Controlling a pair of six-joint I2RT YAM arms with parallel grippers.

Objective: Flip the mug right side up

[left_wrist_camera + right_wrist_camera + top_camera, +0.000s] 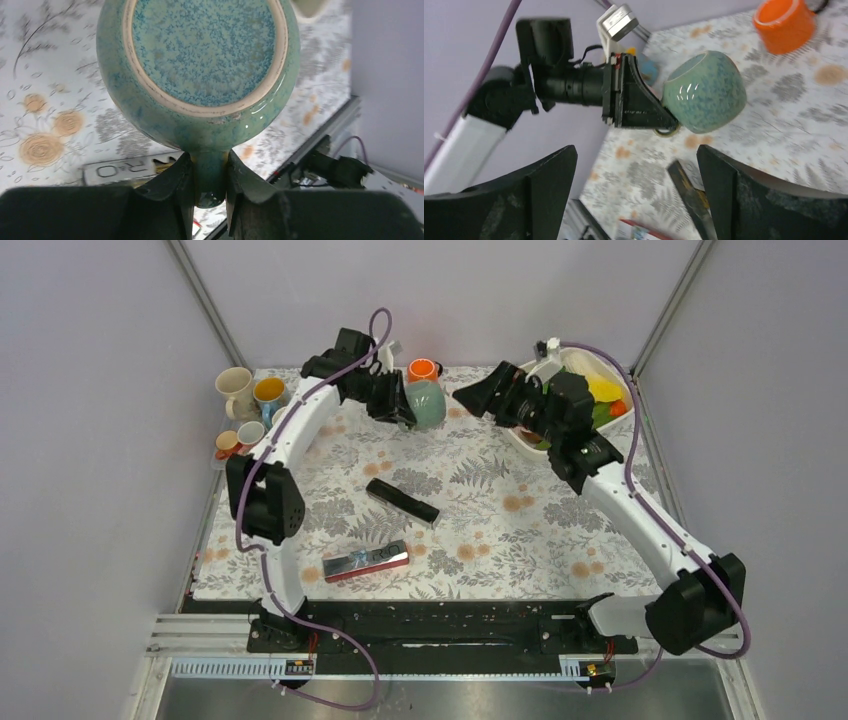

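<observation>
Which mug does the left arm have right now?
The speckled green mug, its handle pinched by the left gripper; the orange mug and cream mug sit untouched on the table.

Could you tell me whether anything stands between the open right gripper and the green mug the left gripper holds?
Nothing visible does. The right gripper faces the green mug across open air; the left gripper clamps only its handle, off to one side.

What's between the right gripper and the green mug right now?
Nothing: in the top view only bare floral cloth separates the open right gripper from the green mug, which the left gripper holds by its handle.
</observation>
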